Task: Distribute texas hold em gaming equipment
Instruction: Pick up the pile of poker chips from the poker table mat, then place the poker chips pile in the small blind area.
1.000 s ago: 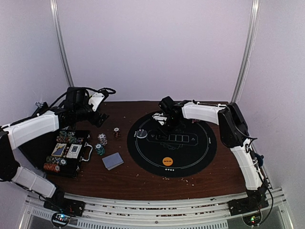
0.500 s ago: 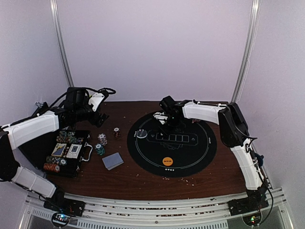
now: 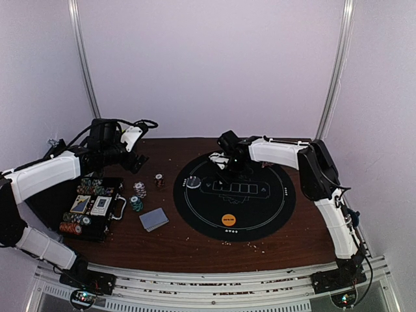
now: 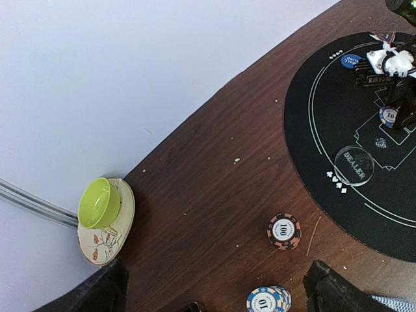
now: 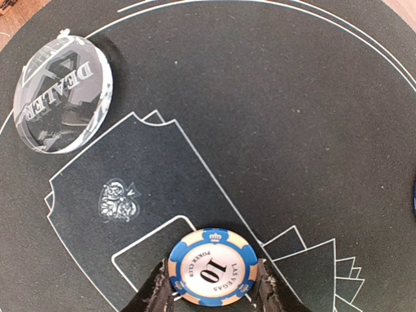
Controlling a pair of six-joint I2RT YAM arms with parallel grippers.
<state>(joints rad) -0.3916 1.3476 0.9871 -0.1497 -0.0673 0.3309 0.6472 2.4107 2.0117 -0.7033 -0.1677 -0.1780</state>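
My right gripper (image 5: 212, 289) is shut on a blue and white "10" poker chip (image 5: 211, 265), one finger on each edge, low over the card outlines of the round black mat (image 3: 260, 214). A clear dealer button (image 5: 62, 94) lies on the mat to its left, and an orange button (image 3: 228, 220) sits near the mat's front. My left gripper (image 4: 218, 291) hangs open above the brown table, nothing between its fingers. Below it stand a black and orange "100" chip stack (image 4: 284, 231) and a blue "10" stack (image 4: 268, 300). A grey-blue card deck (image 3: 154, 219) lies in front of the stacks.
The open black chip case (image 3: 91, 208) with chips and cards stands at the left. A green cup on a saucer (image 4: 99, 203) sits at the table's far left edge by the wall. A small blue button (image 4: 351, 60) lies at the mat's far rim.
The right gripper's fingers have closed in onto the blue chip. Neither arm has visibly shifted.
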